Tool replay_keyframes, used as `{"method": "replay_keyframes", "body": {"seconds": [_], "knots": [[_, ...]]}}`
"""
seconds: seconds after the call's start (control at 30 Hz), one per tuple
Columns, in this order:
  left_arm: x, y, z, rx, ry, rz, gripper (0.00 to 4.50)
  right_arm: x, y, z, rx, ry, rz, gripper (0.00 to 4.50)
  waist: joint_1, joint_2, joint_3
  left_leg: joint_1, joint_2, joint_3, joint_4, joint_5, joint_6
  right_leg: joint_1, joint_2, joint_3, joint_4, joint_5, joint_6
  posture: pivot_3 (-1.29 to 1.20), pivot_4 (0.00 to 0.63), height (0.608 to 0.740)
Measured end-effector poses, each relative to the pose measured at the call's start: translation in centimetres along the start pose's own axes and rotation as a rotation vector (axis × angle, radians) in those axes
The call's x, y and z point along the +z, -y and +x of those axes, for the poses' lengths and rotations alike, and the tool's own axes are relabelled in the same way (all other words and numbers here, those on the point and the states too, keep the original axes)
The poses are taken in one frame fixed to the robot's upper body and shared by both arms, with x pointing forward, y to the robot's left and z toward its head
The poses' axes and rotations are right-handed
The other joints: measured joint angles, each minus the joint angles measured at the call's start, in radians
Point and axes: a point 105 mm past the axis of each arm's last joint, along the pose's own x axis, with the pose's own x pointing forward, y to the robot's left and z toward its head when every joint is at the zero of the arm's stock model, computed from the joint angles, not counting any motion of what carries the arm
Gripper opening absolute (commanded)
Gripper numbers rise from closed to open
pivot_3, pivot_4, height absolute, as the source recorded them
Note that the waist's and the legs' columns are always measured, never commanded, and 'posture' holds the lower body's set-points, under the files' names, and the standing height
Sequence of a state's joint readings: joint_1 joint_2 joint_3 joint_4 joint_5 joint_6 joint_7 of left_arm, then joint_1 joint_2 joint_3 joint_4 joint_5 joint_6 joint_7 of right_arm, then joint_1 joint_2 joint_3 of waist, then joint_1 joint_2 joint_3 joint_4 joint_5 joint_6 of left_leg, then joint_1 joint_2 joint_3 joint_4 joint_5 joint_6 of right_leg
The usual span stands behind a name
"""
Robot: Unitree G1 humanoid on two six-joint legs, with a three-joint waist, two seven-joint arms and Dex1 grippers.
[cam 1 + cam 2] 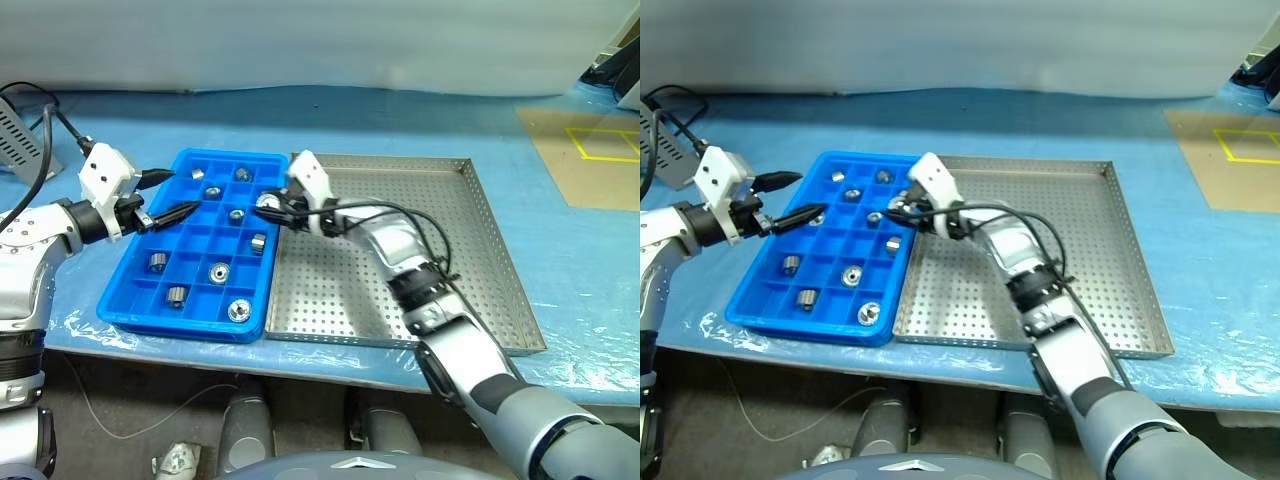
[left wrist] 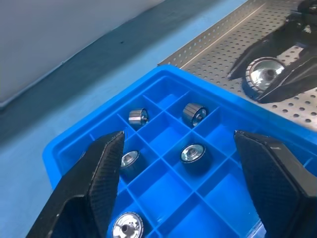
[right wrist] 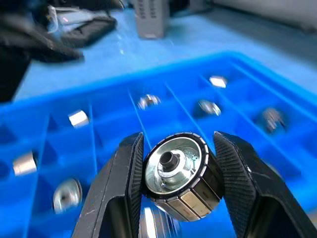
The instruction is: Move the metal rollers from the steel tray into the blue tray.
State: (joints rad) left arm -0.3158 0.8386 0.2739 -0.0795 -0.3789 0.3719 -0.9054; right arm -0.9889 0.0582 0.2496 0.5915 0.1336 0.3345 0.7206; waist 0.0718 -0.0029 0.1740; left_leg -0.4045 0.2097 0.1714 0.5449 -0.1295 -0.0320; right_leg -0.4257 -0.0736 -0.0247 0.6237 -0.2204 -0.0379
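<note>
Between the right hand point(image 3: 174, 181) fingers sits a metal roller point(image 3: 177, 174), clamped, over the blue tray point(image 1: 135, 300).

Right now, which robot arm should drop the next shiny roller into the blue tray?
Probably the right. Its claw is shut on a roller at the blue tray's edge beside the steel tray. The left claw is open and empty.
</note>
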Motion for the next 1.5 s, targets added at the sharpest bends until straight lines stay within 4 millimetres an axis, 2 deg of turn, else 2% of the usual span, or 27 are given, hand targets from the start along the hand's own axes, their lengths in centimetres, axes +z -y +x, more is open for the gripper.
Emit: {"method": "replay_keyframes", "body": {"seconds": [0.07, 0.13, 0.3, 0.37, 0.43, 0.53, 0.73, 0.97, 1.23, 1.5], "knots": [[-0.2, 0.3, -0.5, 0.019, -0.005, -0.007, 3.72, 0.5, -1.0, 1.8, 0.040, 0.003, -0.014, 1.81, 0.007, 0.000, 0.000, -0.001, 0.000, 0.000, -0.001, 0.000, 0.000, 0.000, 0.000, -0.001, -0.001, -0.001, -0.001, 0.25, 0.150, 0.740], [-0.1, 0.3, -1.1, 0.057, -0.004, -0.005, 3.72, 0.1, -1.4, 2.6, 0.069, -0.017, -0.043, 1.81, 0.022, 0.000, 0.000, -0.002, 0.000, 0.000, -0.001, 0.000, 0.000, 0.000, 0.000, -0.002, -0.001, -0.001, -0.001, 0.29, 0.150, 0.740], [-0.6, -1.3, -4.1, 0.249, -0.027, -0.028, 3.72, -1.5, -0.6, 3.0, 0.060, -0.073, -0.036, 1.81, 0.054, -0.001, 0.001, -0.004, 0.002, -0.002, 0.000, -0.001, 0.002, -0.001, 0.000, -0.004, -0.001, -0.001, -0.001, 0.37, 0.150, 0.740], [-0.4, -1.1, -4.9, 0.281, -0.025, -0.031, 3.72, -1.7, -0.1, 3.0, 0.031, -0.084, -0.029, 1.81, 0.060, -0.001, 0.001, -0.003, 0.002, -0.002, 0.000, -0.001, 0.001, -0.001, 0.000, -0.004, 0.000, -0.001, -0.001, 0.40, 0.150, 0.740], [-0.3, 0.0, -5.4, 0.280, -0.026, -0.043, 3.72, -1.9, 0.4, 3.0, 0.004, -0.088, -0.018, 1.81, 0.070, -0.001, 0.001, -0.003, 0.006, -0.002, 0.000, -0.001, 0.001, -0.001, 0.000, -0.004, 0.000, -0.001, -0.001, 0.41, 0.150, 0.740], [-0.5, 0.7, -5.8, 0.278, -0.038, -0.059, 3.72, -1.7, 0.7, 3.0, -0.015, -0.082, -0.002, 1.81, 0.086, -0.001, 0.001, -0.003, 0.007, -0.002, 0.000, -0.001, 0.001, -0.002, 0.000, -0.004, 0.001, -0.001, -0.002, 0.43, 0.150, 0.740], [-0.4, 1.0, -6.4, 0.306, -0.035, -0.079, 3.72, -2.4, 0.9, 2.9, -0.024, -0.098, 0.029, 1.81, 0.109, -0.001, 0.001, -0.007, 0.007, -0.002, 0.001, -0.001, 0.001, -0.006, 0.000, -0.003, 0.001, -0.001, -0.002, 0.44, 0.150, 0.740], [-0.3, 1.3, -6.2, 0.298, -0.014, -0.102, 3.72, -2.4, 0.5, 3.0, 0.004, -0.100, 0.015, 1.81, 0.114, -0.001, 0.001, -0.012, 0.006, -0.003, 0.001, -0.001, 0.001, -0.011, 0.000, -0.003, 0.001, -0.001, -0.002, 0.44, 0.150, 0.740], [-1.3, 3.2, -6.2, 0.278, -0.021, -0.152, 3.72, -2.5, 0.3, 3.1, 0.015, -0.110, -0.008, 1.81, 0.120, -0.001, 0.000, -0.014, 0.006, -0.004, 0.001, -0.001, 0.001, -0.013, 0.001, -0.004, 0.001, -0.001, -0.002, 0.53, 0.150, 0.740], [-1.6, 4.6, -8.3, 0.404, -0.045, -0.168, 3.72, -2.4, 0.1, 3.1, 0.034, -0.108, -0.012, 1.81, 0.153, -0.001, 0.001, -0.015, 0.007, -0.015, 0.001, -0.001, 0.001, -0.013, 0.001, -0.004, 0.000, -0.001, -0.002, 0.69, 0.150, 0.740]]}}
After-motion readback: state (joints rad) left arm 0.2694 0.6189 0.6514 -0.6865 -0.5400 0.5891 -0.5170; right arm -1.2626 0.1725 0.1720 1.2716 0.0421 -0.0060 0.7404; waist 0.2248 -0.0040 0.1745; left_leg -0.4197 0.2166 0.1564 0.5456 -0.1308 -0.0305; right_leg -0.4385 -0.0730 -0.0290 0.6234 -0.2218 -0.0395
